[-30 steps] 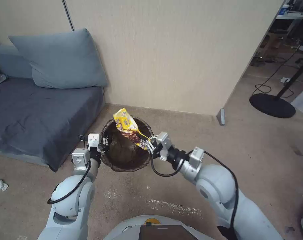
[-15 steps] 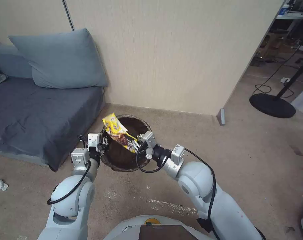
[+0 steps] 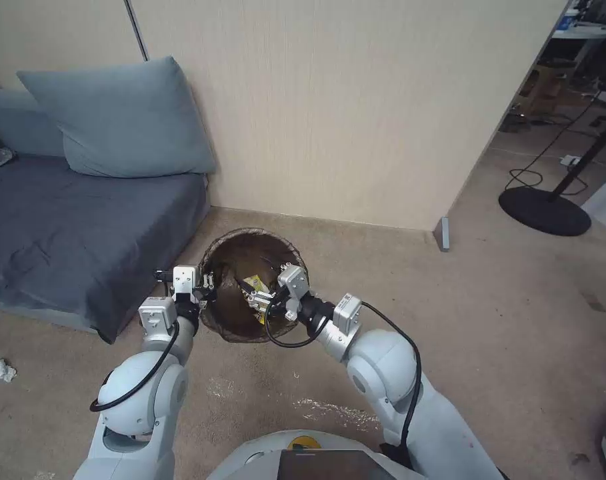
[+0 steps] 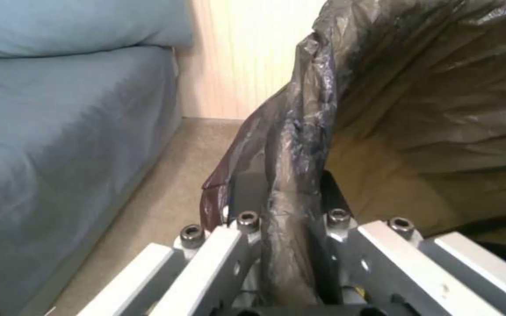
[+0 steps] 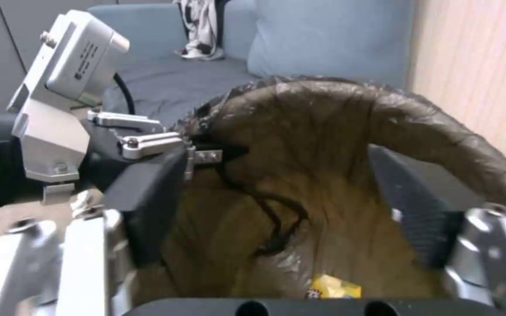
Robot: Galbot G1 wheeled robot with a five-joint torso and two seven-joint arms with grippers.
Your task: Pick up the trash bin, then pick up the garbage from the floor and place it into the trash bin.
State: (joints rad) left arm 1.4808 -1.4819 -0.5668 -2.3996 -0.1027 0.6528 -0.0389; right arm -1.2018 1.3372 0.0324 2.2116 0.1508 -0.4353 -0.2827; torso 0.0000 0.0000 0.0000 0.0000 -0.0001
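Head view: your right end effector [image 3: 255, 295] hangs over the mouth of the trash bin [image 3: 233, 243], jaws apart, with the yellow snack wrapper [image 3: 255, 284] just beneath it, inside the bag. Your left end effector [image 3: 207, 288] is clamped on the bin's left rim. A white tissue wad [image 3: 1, 369] lies on the floor well off beyond your left arm, so that arm is nearer it.

Left wrist view: the fingers [image 4: 247, 193] pinch the dark brown liner folded over the rim.

Right wrist view: the pads [image 5: 408, 206] stand wide, released; the wrapper [image 5: 335, 287] lies below them, crumpled, its long axis unclear.
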